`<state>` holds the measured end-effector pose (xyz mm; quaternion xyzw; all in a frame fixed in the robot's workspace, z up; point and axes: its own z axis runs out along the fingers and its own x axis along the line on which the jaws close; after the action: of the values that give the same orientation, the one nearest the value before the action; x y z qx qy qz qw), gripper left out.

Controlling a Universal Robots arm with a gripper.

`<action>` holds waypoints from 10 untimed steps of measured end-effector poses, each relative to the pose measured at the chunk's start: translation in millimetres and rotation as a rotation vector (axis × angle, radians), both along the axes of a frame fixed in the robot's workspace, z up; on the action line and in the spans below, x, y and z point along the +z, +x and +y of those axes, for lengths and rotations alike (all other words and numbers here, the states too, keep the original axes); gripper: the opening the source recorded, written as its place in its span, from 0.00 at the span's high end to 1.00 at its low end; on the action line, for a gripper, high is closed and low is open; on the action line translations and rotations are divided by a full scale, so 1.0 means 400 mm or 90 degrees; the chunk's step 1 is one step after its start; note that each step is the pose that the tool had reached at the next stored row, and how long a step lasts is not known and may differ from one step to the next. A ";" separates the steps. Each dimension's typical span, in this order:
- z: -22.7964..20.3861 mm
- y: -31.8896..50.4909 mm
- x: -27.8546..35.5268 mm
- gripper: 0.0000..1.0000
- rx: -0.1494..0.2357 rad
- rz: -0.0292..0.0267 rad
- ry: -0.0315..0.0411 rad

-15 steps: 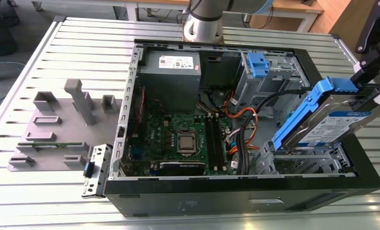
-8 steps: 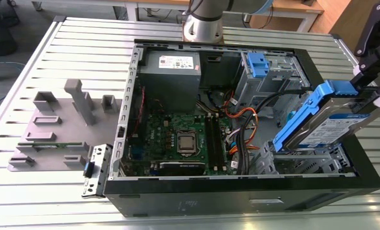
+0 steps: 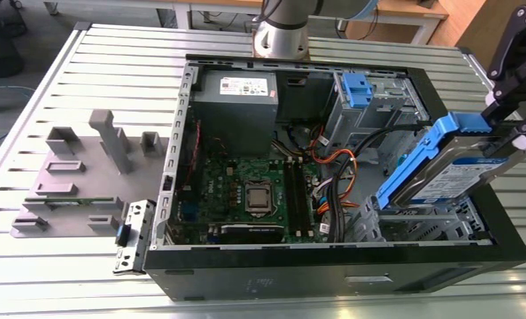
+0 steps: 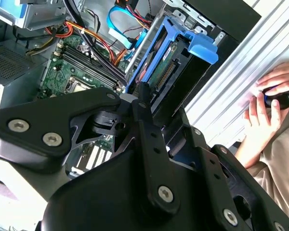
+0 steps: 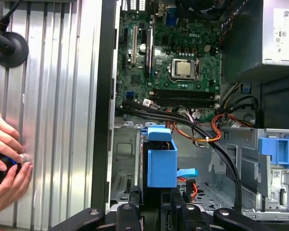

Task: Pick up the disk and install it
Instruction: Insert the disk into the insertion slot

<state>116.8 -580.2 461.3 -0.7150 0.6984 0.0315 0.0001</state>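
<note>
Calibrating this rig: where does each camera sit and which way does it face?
Exterior view: off the arm, looking down into an open black computer case; black gripper holds the blue-railed silver metal disk.
First wrist view: at the wrist, facing past gripper and disk to the green motherboard.
Second wrist view: behind the gripper, along the disk.
Both wrist views share a person's hands.

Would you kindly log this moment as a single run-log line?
gripper: shut on disk | disk: tilted, over drive cage in open computer case | install: not yet seated
</note>
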 end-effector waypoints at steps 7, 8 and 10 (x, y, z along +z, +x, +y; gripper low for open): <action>0.000 0.001 -0.013 0.65 0.000 0.0000 0.0003; 0.000 0.001 -0.014 0.65 0.000 0.0000 0.0006; 0.000 0.001 -0.016 0.65 -0.004 0.0000 0.0006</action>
<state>117.4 -580.2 455.0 -0.7130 0.7004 0.0318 0.0005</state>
